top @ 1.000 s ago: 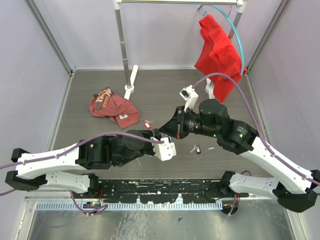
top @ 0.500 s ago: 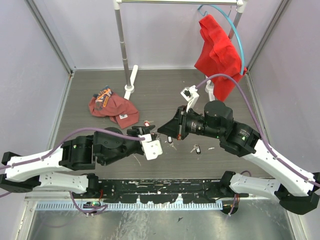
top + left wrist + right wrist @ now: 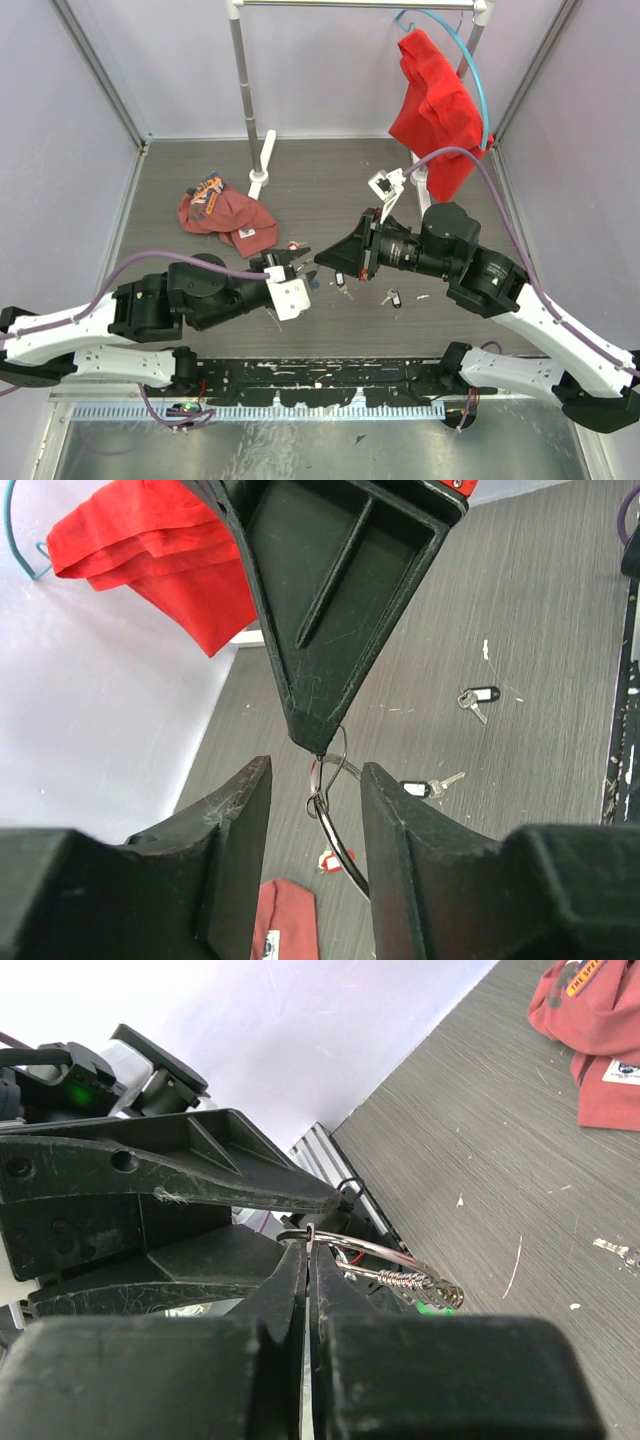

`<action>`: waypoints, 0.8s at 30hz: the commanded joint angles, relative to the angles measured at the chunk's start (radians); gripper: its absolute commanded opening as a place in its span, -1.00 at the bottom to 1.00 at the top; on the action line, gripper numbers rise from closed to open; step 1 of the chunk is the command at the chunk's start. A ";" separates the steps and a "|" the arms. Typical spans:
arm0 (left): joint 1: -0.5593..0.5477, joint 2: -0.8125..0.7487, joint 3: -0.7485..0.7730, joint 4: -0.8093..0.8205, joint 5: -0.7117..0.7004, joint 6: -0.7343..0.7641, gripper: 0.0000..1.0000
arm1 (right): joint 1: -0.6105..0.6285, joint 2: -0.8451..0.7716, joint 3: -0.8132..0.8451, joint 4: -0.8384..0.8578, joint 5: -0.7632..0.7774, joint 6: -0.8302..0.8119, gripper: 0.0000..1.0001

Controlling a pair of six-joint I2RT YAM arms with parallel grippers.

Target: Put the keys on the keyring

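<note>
My right gripper (image 3: 322, 260) (image 3: 309, 1246) is shut on the thin silver keyring (image 3: 331, 798) (image 3: 372, 1251), which hangs from its tip above the table. The ring's threaded clasp (image 3: 422, 1280) shows in the right wrist view. My left gripper (image 3: 293, 266) (image 3: 315, 772) is open, a finger (image 3: 232, 850) on each side of the ring, and holds nothing. Four keys lie on the table: a red-tagged one (image 3: 294, 246) (image 3: 327, 861), two black-tagged ones (image 3: 340, 281) (image 3: 421, 788), and a blue-tagged one (image 3: 392, 297) (image 3: 478, 698).
A red cap (image 3: 225, 212) lies at the left on the dark table (image 3: 320, 190). A red cloth (image 3: 435, 100) hangs on a blue hoop hanger (image 3: 478, 70) from the rack at the back. The rack's pole (image 3: 243, 90) and white foot (image 3: 262, 165) stand behind the cap.
My left gripper has opened and drawn back to the left, away from the right gripper's tip. The right gripper stays shut on the keyring and has hardly moved.
</note>
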 commanded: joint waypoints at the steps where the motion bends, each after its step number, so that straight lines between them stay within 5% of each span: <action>1: 0.001 -0.017 -0.002 0.057 0.024 -0.002 -0.08 | 0.007 -0.030 0.018 0.112 -0.019 0.014 -0.99; 15: 0.001 -0.029 0.007 0.063 0.034 -0.001 -0.62 | 0.006 -0.037 0.009 0.136 -0.027 0.026 -0.98; 20: 0.000 -0.033 0.014 0.062 0.036 -0.005 -0.98 | 0.006 -0.045 0.000 0.135 -0.016 0.025 -0.99; 24: 0.001 -0.029 0.028 0.056 0.037 -0.011 -1.00 | 0.006 -0.040 -0.003 0.118 -0.010 0.017 -0.99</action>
